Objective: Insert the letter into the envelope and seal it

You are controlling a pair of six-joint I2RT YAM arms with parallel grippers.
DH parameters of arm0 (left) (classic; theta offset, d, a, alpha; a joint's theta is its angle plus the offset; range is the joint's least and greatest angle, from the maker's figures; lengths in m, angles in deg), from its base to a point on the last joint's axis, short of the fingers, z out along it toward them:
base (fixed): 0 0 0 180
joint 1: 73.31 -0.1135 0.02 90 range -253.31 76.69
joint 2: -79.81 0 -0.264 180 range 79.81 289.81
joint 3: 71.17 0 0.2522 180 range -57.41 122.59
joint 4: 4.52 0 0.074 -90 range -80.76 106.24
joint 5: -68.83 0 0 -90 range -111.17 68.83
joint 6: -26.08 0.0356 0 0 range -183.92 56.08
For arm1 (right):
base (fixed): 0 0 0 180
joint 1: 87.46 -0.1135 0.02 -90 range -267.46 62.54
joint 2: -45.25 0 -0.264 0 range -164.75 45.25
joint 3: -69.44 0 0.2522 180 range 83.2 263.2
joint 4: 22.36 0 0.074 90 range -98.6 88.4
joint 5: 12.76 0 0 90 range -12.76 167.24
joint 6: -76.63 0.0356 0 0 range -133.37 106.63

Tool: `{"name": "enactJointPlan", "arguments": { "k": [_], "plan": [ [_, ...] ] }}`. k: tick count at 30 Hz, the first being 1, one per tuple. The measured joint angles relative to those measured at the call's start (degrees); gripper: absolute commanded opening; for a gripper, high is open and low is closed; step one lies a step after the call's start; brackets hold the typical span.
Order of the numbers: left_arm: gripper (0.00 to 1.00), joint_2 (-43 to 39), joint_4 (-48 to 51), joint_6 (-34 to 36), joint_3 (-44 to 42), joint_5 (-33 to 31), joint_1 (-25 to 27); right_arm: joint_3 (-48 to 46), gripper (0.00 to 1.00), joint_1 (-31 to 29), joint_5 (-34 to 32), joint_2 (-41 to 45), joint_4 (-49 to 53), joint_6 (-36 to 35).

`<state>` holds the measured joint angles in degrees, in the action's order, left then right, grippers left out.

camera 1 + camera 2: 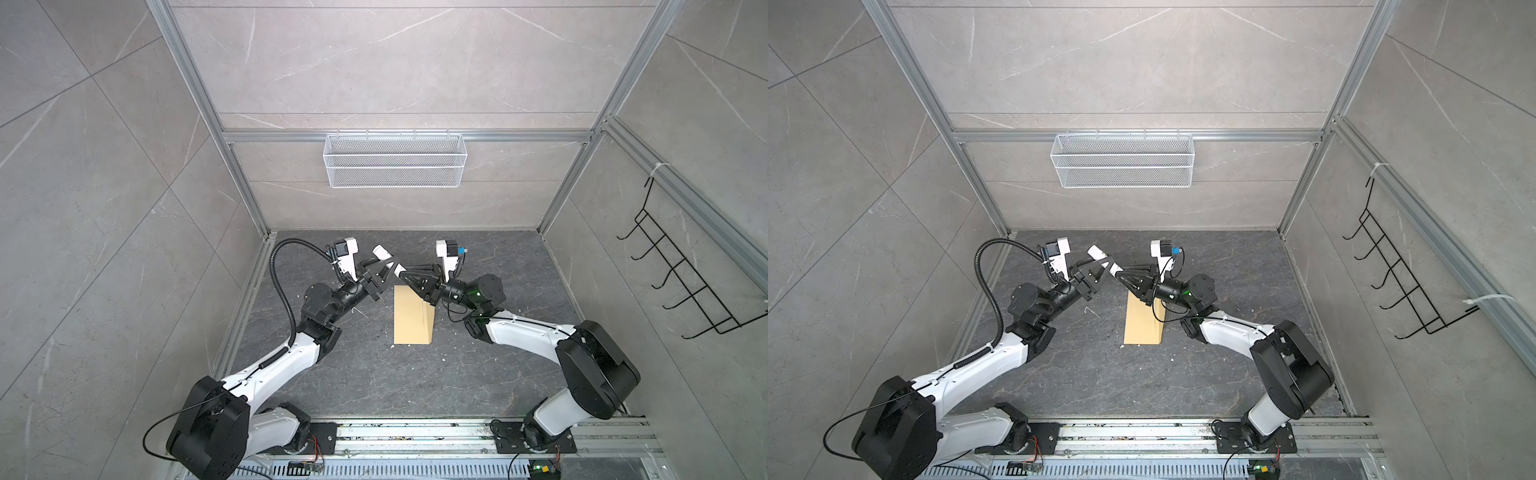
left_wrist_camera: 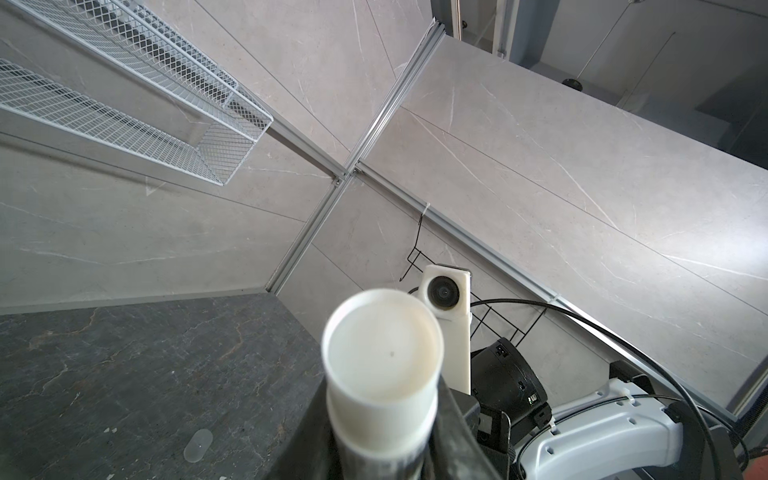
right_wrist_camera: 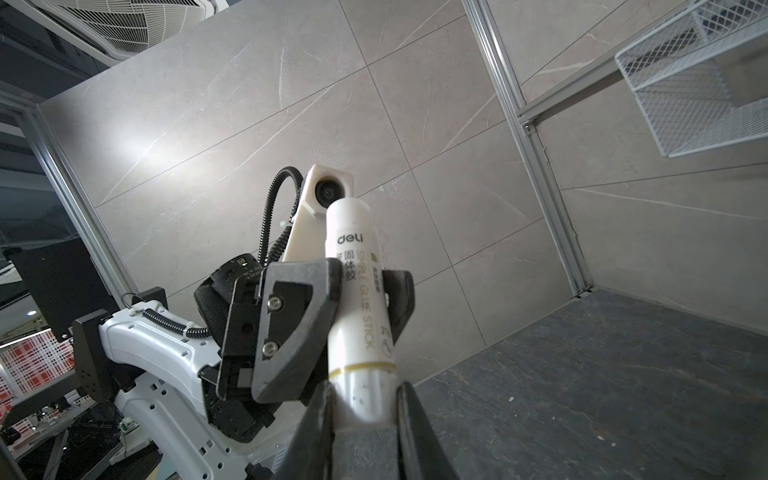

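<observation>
The envelope (image 1: 411,316) (image 1: 1143,320) lies flat mid-table, plain yellow-tan, with a narrow strip folded along its right side. The letter is out of view. Above the envelope's far end, a white glue stick (image 1: 381,251) (image 1: 1097,251) (image 2: 382,345) (image 3: 357,299) hangs in the air between both grippers. My left gripper (image 1: 388,266) (image 1: 1106,264) (image 2: 382,419) is shut on the stick's body. My right gripper (image 1: 401,272) (image 1: 1117,272) (image 3: 361,399) is shut on the short end past the gold ring. The two grippers nearly touch tip to tip.
A white wire basket (image 1: 395,160) hangs on the back wall. A black hook rack (image 1: 685,282) hangs on the right wall. A small clear cap-like piece (image 2: 198,444) and white crumbs lie on the dark table (image 1: 374,382).
</observation>
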<state>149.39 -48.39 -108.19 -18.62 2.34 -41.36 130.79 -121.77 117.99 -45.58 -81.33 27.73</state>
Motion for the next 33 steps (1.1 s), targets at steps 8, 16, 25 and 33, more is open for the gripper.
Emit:
{"name": "enactJointPlan", "arguments": {
  "k": [8, 16, 25, 33],
  "plan": [
    [0.00, 1.40, 2.84, -1.18, 0.00, 0.22, 0.85, -4.72, 0.66, -3.76, -14.43, 10.95, 10.08, -28.72],
    [0.00, 1.66, 3.80, -1.73, 0.00, 0.13, 0.87, -10.36, 0.61, -14.08, -32.11, 11.39, 9.86, -62.73],
    [0.00, 1.68, 4.50, -1.79, -0.02, 0.11, 0.85, -10.54, 0.41, -16.31, -43.63, 7.50, 5.20, -74.27],
    [0.00, 1.68, 4.52, -1.90, -0.02, 0.04, 0.85, -10.54, 0.26, -16.55, -46.62, 6.75, 4.11, -75.21]
  ]
}}
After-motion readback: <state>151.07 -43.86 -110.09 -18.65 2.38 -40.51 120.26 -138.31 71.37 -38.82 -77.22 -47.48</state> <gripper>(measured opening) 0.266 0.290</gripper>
